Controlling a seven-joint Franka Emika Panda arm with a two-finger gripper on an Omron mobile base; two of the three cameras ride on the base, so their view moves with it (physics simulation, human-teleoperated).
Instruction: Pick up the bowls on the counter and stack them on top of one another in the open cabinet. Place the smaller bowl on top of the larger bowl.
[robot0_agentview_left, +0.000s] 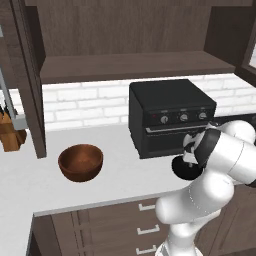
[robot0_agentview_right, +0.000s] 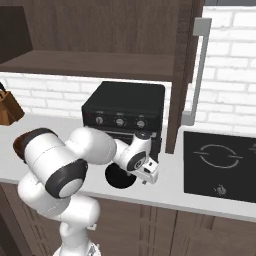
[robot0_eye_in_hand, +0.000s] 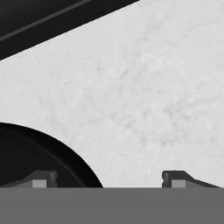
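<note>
The smaller bowl (robot0_agentview_right: 119, 177), glossy black, sits on the counter (robot0_agentview_right: 172, 187) in front of the oven, and my gripper (robot0_agentview_right: 151, 176) hangs low at its right side. In the hand view my gripper (robot0_eye_in_hand: 109, 179) is open and straddles the rim: one fingertip (robot0_eye_in_hand: 41, 179) is over the inside of the black bowl (robot0_eye_in_hand: 35, 153), the other over bare counter (robot0_eye_in_hand: 140, 87). The larger bowl (robot0_agentview_left: 80, 161), reddish-brown, stands upright on the counter (robot0_agentview_left: 125, 180) to the left. The black bowl (robot0_agentview_left: 184, 171) is partly hidden by my arm. Above, the open cabinet (robot0_agentview_left: 135, 67) shows a bare brown shelf.
A black toaster oven (robot0_agentview_left: 170, 117) stands against the white brick wall just behind the black bowl. A knife block (robot0_agentview_left: 10, 132) is at the far left. An open cabinet door (robot0_agentview_right: 182, 75) hangs right of the oven, and a black cooktop (robot0_agentview_right: 220, 165) lies beyond it.
</note>
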